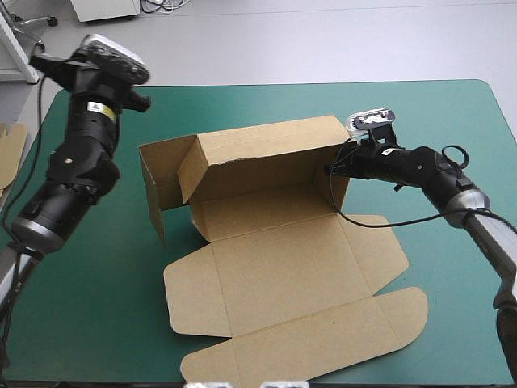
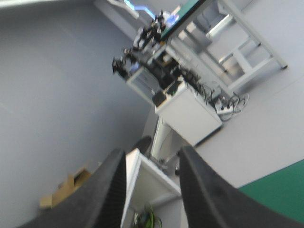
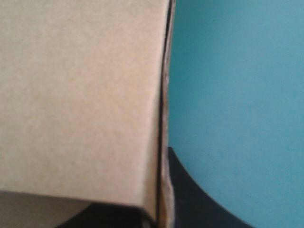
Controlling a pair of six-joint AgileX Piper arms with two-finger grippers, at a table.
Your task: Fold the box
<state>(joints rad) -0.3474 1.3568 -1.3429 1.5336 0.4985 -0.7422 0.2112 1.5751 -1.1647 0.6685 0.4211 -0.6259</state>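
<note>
The box (image 1: 266,202) stands in the middle, far wall up. My right gripper (image 1: 332,169) pinches its right wall. My left gripper (image 2: 152,159) hangs wide, high up. If I slip, that wall may flop down.

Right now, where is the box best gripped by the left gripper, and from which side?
Probably the top edge of the left wall, from above. That wall stands upright and free, bare cover outside it, and the left gripper is open and raised. The right gripper is shut on the box at the other end.
</note>
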